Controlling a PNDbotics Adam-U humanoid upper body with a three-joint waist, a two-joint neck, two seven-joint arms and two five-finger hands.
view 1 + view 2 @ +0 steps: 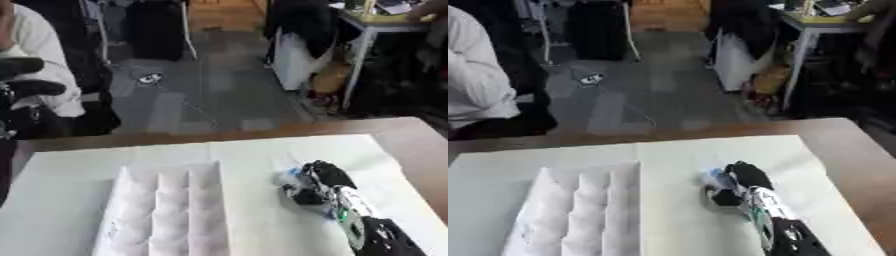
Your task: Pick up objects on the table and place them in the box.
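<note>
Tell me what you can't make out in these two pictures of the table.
- Pale blue thing under the right hand: the fingers cover most of it; what it is stays unclear.
- Box: near end cut off by the bottom edge; contents too blurred.
- Left hand: half out of the left eye view, absent from the right.

light: even, soft daylight | shadows: faint | focus: blurred throughout | glare: white table cover (262, 165)

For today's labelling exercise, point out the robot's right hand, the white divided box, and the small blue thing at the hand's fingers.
right hand (322, 184), left eye view, on the black curled fingers.
white box (166, 210), left eye view, on a divider wall.
blue thing (715, 176), right eye view, on its visible pale-blue part.
</note>
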